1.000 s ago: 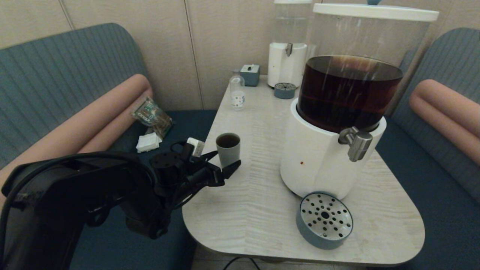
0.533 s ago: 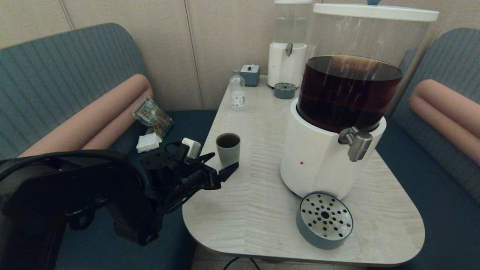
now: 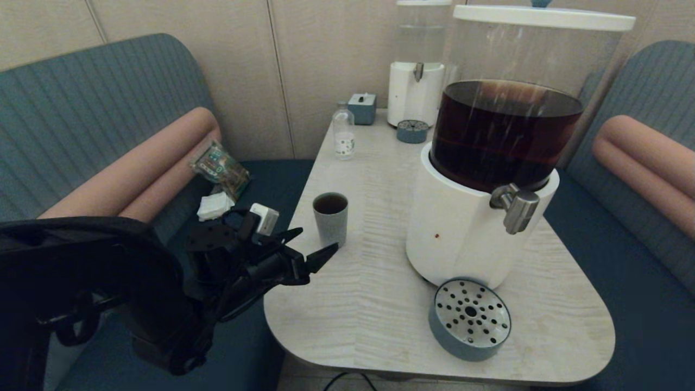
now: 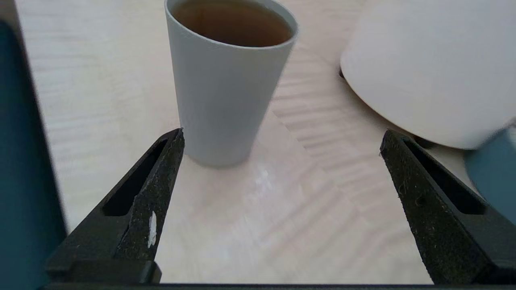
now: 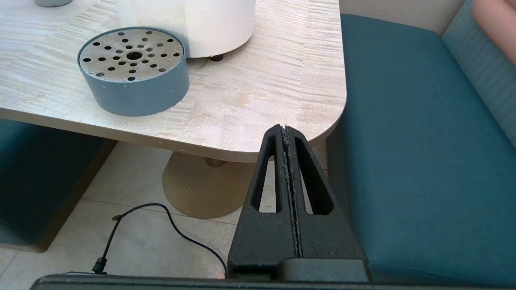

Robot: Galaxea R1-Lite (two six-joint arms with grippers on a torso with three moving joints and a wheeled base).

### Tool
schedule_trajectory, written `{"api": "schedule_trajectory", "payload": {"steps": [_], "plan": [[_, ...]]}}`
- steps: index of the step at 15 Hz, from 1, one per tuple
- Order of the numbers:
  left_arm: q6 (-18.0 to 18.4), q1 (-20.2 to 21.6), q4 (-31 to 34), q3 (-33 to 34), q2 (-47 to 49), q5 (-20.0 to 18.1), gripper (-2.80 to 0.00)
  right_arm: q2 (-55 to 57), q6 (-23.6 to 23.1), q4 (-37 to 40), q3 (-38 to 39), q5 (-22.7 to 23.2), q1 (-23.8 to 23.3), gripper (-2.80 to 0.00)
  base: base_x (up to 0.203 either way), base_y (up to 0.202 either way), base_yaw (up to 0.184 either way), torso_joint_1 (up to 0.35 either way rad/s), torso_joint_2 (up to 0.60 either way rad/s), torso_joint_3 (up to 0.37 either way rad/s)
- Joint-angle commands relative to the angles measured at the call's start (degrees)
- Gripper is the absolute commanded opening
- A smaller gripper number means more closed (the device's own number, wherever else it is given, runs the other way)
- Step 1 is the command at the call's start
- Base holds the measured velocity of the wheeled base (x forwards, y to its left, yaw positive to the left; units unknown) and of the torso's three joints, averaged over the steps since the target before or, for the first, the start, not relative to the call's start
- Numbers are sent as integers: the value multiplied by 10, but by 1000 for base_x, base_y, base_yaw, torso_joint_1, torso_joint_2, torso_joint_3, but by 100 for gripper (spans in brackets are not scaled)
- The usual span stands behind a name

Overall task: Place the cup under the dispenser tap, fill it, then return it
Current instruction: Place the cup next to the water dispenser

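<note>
To the left of the cup (image 3: 330, 216), near the table's (image 3: 380, 326) left edge, we see our left gripper (image 3: 312, 247) with its fingers spread wide and holding nothing. In the left wrist view the cup (image 4: 227, 80) stands just beyond the fingertips (image 4: 169, 161), free of them, one finger close beside its base without clear contact.

The cup stands upright on the table, well apart from the dispenser tap (image 3: 516, 209) and to the left of the large white dispenser (image 3: 478, 217). It holds dark brown liquid almost up to the rim. From this we judge that the filling is done and the cup is already set back down, away from the tap. Nothing stands on the drip tray (image 3: 470, 317), which lies to the right of the cup, in front of the dispenser's base.

Far to the right of the cup, beyond the table's rounded corner and lower than the tabletop, our right gripper (image 5: 287, 133) is parked with its fingers pressed together, empty.

What is left, as we judge it, is very little: only to take the left arm clear of the cup without knocking it, because a full cup spills easily.
</note>
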Motion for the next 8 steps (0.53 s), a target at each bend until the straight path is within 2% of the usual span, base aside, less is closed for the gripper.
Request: {"api": "schedule_trajectory", "payload": {"steps": [1,5,8], "plan": [[0,1,-5,38,-51,0,0,0,0,0,0,0,0,-280,0,0,0,0,0,0],[-3,6,-5,135,-171,2,0,0,0,0,0,0,0,-280,0,0,0,0,0,0],[-12,8,-5,198,-268,19,0,0,0,0,0,0,0,-280,0,0,0,0,0,0]]}}
